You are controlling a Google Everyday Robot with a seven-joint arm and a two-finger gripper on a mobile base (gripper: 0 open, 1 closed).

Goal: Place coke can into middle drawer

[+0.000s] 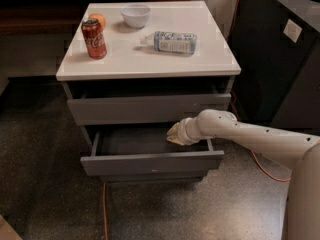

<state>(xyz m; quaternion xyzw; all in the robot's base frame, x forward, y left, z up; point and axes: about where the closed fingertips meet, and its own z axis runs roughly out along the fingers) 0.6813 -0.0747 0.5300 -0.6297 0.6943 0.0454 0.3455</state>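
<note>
The coke can [94, 38] stands upright near the left edge of the white cabinet top [210, 59]. The middle drawer [152, 162] is pulled open and its dark inside looks empty. My gripper [173, 133] is at the end of the white arm [250, 136] that reaches in from the right. It hangs over the right part of the open drawer, just under the top drawer front [150, 108]. It is far below and to the right of the can and holds nothing.
An orange fruit [99, 19] sits behind the can. A white bowl [136, 15] and a lying clear plastic bottle [173, 41] are also on top. A black bin [280, 59] stands close on the right. Orange cables [265, 166] lie on the speckled floor.
</note>
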